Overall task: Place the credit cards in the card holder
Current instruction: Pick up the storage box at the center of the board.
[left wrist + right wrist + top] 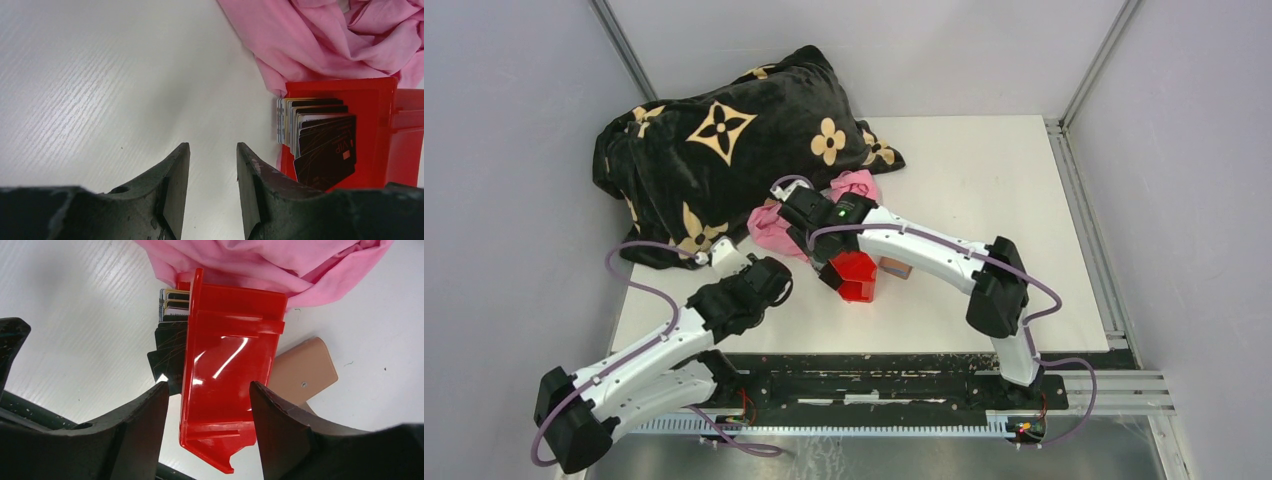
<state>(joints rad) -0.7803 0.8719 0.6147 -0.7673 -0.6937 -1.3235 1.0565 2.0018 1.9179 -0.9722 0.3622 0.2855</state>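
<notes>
The right arm's fingers (145, 415) stand wide apart astride a red plastic bin (225, 370), one to each side. A gap shows on one side, so as far as the wrist view tells they have no hold on it. The left arm's fingers (175, 170) are parted by a modest gap and empty, poised over the bare white counter (100, 75) near the bin's open face.

The credit cards (320, 135), a stack of thin rectangles in pale grey, cream and black, stand on edge inside that bin. The black front card leans outward and shows gold lines. The card holder (305, 372), a small tan leather wallet with a metal snap stud, lies flat and folded shut on the counter. It sits right by the bin on the side away from the cards and is partly hidden by it.

A crumpled pink cloth (260, 265) lies against the bin's far end. Beyond it, a black plush blanket with gold flower motifs (714, 140) is heaped at the counter's far left.

By the look of things the job has barely begun. No card shows in the holder and none is in either arm's grasp. The holder would need opening before any card can be slotted in, and every card in sight is yet to be moved.
</notes>
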